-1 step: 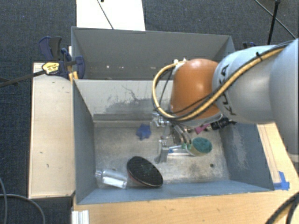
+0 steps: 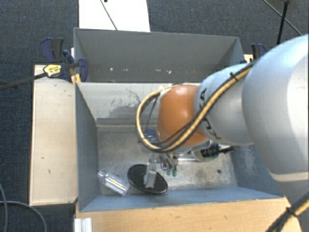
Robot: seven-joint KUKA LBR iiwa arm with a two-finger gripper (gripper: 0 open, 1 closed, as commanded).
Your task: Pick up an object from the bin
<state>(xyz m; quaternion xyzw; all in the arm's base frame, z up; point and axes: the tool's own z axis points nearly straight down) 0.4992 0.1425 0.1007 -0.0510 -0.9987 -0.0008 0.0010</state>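
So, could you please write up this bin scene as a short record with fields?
container: grey metal bin
gripper: gripper low near the bin's front wall, over the black disc
thing below: black disc, lying flat on the floor
nearest neighbour: clear plastic piece, on the view's left of the disc
also there: white and black thing, partly hidden under the arm
grasp: cannot tell

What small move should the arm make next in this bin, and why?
Probably lower the gripper straight onto the black round disc: it is right over that disc near the bin's front wall, and the clear plastic piece lies apart, beside it.
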